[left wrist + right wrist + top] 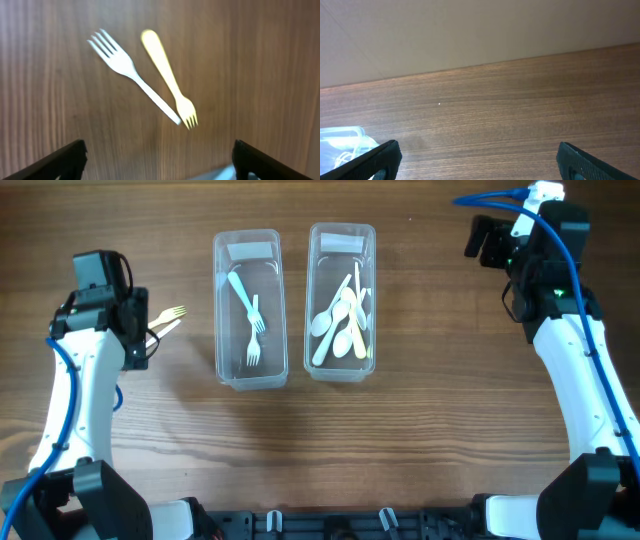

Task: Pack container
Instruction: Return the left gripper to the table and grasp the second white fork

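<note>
At the left of the overhead view the left gripper [160, 162] hangs over the wooden table [420, 430], its jaws spread wide and holding nothing; in its wrist view the two fingers [60, 162] sit at the bottom corners of the frame. Above them in that view lie two loose forks: a white fork [135, 75] with its tines toward the upper left, and a yellow fork [167, 75] with its tines toward the lower right. The white handle's end lies right by the yellow tines. Left of centre in the overhead view stands a clear container [219, 310] holding a teal fork [243, 292] and a pale fork [254, 348]. Just beside it on the right, a second clear container [341, 377] holds a heap of white spoons [340, 325]. In the upper right the right gripper [480, 162] is also wide open and empty, over bare wood.
</note>
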